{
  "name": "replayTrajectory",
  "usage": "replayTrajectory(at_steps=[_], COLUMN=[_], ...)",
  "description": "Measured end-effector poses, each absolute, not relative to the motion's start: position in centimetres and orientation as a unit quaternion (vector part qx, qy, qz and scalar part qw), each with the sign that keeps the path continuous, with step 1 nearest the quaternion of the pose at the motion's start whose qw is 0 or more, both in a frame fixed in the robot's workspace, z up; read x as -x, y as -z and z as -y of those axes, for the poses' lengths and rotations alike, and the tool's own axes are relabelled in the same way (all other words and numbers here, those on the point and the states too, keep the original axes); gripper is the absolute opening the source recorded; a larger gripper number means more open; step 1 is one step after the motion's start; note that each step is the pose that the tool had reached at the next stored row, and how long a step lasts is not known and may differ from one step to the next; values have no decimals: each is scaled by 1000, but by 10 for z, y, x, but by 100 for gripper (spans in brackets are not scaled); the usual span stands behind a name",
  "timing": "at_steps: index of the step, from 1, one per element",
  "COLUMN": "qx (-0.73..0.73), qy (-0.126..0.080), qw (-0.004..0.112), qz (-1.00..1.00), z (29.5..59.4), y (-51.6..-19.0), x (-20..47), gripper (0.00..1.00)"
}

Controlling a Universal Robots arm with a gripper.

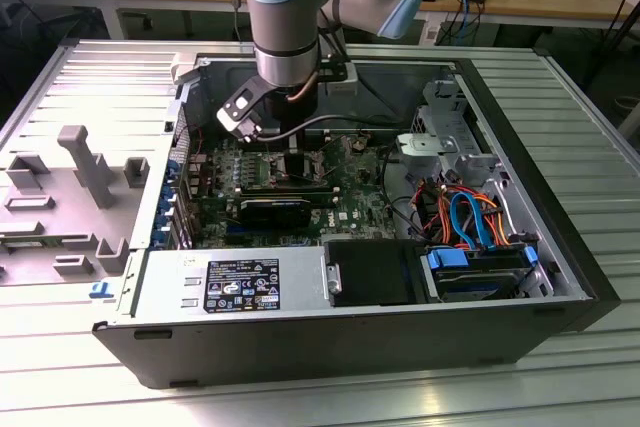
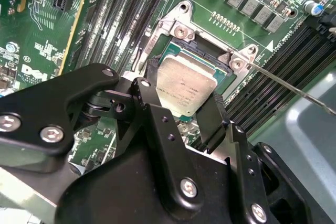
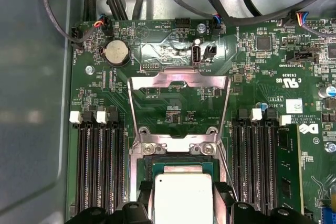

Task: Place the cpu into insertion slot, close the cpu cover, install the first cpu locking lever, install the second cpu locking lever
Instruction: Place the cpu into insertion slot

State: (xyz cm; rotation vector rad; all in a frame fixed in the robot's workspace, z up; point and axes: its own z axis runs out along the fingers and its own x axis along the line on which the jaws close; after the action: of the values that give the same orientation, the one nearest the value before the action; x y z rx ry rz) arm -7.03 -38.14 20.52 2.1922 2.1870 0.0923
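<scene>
Claw (image 2: 182, 86) on cpu (image 2: 185, 93) edges, at insertion slot (image 2: 207, 56)

A ribbed metal table (image 1: 560, 367) carries everything here. An open computer case (image 1: 300, 332) lies flat on its middle. At nine o'clock from the case, a grey moulded fixture plate (image 1: 70, 197) rests on the table, touching the case's side, with a small blue piece (image 1: 100, 289) at its five o'clock corner.

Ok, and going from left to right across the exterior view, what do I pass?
Grey fixture tray → green motherboard → silver drive cage → computer case's dark side wall.
</scene>
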Motion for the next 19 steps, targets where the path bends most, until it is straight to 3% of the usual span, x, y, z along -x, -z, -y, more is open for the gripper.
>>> replayTrajectory(at_steps=[19], qx=[-707], qy=[-29], qw=[21], qz=[-706], z=[380], y=[-202], x=[69], gripper=[54])
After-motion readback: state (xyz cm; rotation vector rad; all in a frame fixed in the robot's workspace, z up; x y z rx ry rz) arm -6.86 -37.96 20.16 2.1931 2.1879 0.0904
